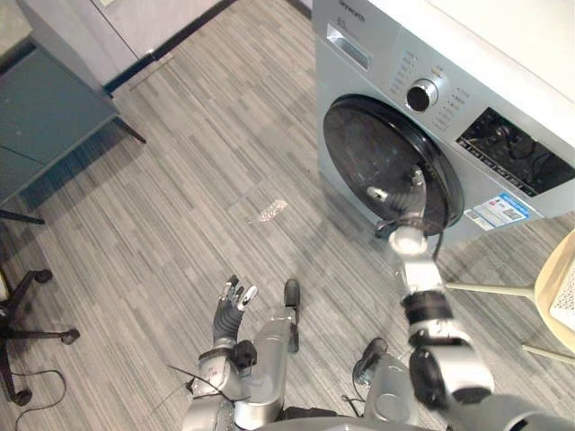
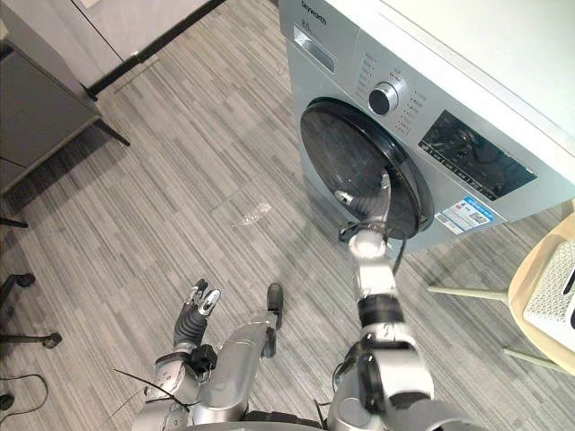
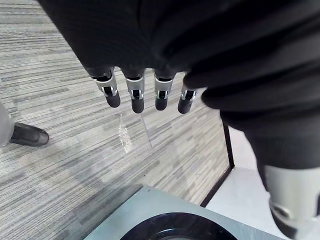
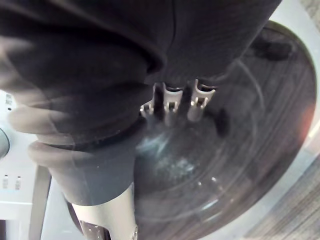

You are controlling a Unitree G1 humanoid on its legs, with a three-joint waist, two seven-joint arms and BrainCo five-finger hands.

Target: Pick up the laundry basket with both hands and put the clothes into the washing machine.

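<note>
Washing machine (image 1: 382,56), door (image 1: 368,153) closed, right robot hand (image 1: 406,214) at its glass

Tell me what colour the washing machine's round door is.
The round glass door is black; clearest in left eye view.

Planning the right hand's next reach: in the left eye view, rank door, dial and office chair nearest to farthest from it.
1. Door, at the right hand.
2. Dial, above on the panel.
3. Office chair, far left.
</note>
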